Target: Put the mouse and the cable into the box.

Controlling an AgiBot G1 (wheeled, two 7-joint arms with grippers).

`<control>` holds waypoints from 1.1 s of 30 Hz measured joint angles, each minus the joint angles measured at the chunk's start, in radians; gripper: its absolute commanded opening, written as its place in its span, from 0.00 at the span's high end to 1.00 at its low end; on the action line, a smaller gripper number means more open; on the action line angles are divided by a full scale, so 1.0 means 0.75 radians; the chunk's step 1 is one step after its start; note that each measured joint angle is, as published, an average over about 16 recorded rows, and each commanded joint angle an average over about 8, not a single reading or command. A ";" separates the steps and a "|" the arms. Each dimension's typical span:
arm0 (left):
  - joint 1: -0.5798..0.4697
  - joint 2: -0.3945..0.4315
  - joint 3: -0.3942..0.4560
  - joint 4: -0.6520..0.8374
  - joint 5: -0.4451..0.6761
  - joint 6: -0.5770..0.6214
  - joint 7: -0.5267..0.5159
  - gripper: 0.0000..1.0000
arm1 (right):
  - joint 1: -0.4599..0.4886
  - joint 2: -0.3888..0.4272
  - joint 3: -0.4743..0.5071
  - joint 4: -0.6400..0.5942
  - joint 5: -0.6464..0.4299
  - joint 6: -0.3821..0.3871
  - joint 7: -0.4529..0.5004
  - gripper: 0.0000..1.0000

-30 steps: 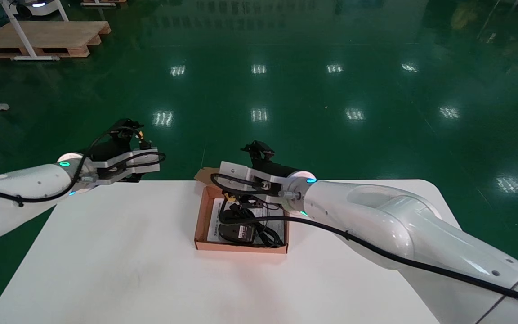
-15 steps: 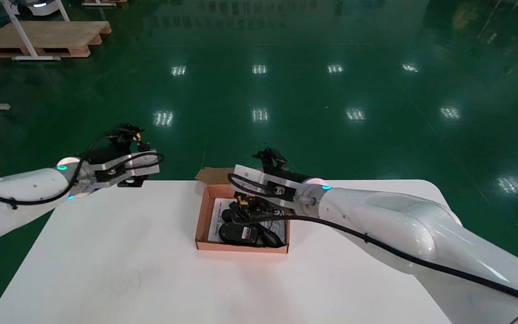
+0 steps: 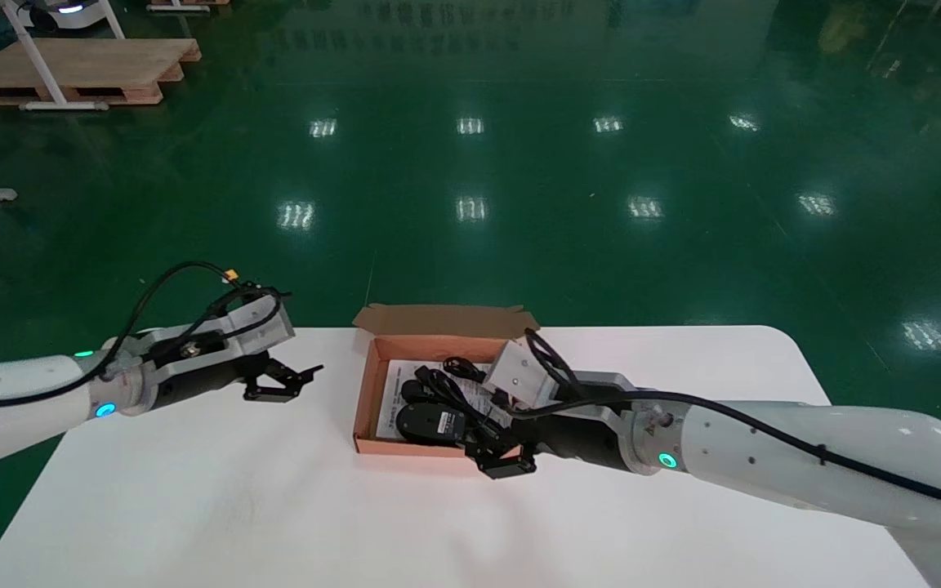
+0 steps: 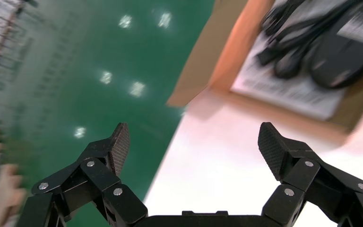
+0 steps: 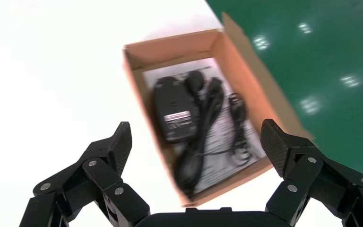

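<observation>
Right gripper (image 3: 506, 459) lowered, mouse (image 3: 430, 423) just beside it

Both arms reach low over the tabletop (image 3: 193, 490), left gripper (image 3: 289, 382) near its far-left corner, right gripper (image 3: 506, 459) mid-table, fingers spread wide.

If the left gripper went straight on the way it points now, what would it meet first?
Probably the box's left wall: the open left gripper, over the table, aims at that side. Its height is unclear, so it might clear the wall and reach the cable inside.
</observation>
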 measured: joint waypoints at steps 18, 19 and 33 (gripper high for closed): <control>0.193 -0.194 -0.242 -0.279 -0.452 0.466 -0.177 0.00 | -0.200 0.295 0.325 0.159 0.549 -0.420 -0.109 0.00; 0.204 -0.204 -0.256 -0.294 -0.477 0.492 -0.187 0.00 | -0.211 0.311 0.343 0.168 0.579 -0.443 -0.115 0.00; 0.354 -0.355 -0.444 -0.511 -0.828 0.854 -0.325 0.00 | -0.364 0.538 0.593 0.290 1.001 -0.766 -0.198 0.00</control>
